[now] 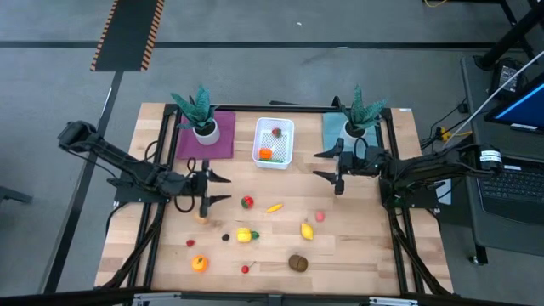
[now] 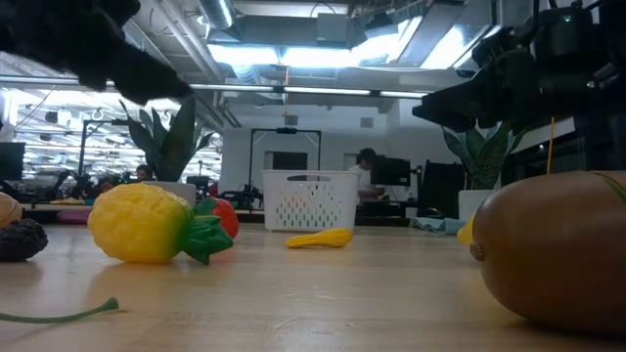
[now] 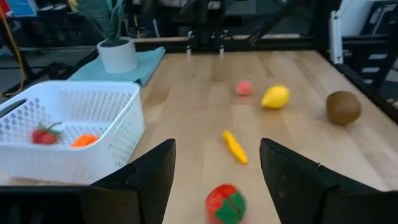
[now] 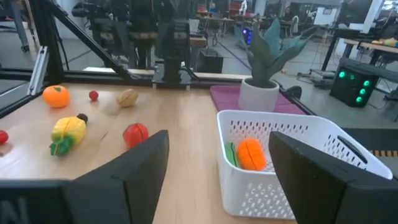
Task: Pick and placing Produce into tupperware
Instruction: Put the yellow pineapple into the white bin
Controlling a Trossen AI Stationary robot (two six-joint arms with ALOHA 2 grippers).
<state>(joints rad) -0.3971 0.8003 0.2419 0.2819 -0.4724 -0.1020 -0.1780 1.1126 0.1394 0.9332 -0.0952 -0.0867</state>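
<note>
The white tupperware (image 1: 274, 142) stands at the table's far middle. Inside it lie a red strawberry (image 3: 45, 135), an orange piece (image 4: 251, 154) and a green piece (image 4: 231, 154). Loose produce lies on the wood nearer the front: a red piece (image 1: 246, 202), a yellow banana (image 1: 274, 206), a lemon (image 1: 307, 230), a kiwi (image 1: 297, 263), an orange (image 1: 199, 263) and a yellow piece with green leaves (image 1: 244, 235). My left gripper (image 1: 218, 189) hovers open, left of the red piece. My right gripper (image 1: 323, 165) hovers open, right of the tupperware.
Two teal spiky plants in white pots (image 1: 202, 115) (image 1: 361, 115) stand at the far edge, on a purple mat (image 1: 204, 140) and a teal mat (image 1: 338, 129). Small cherries (image 1: 246, 269) lie near the front, and a pink piece (image 1: 320, 217) lies near the table's middle. A black frame rail borders the table.
</note>
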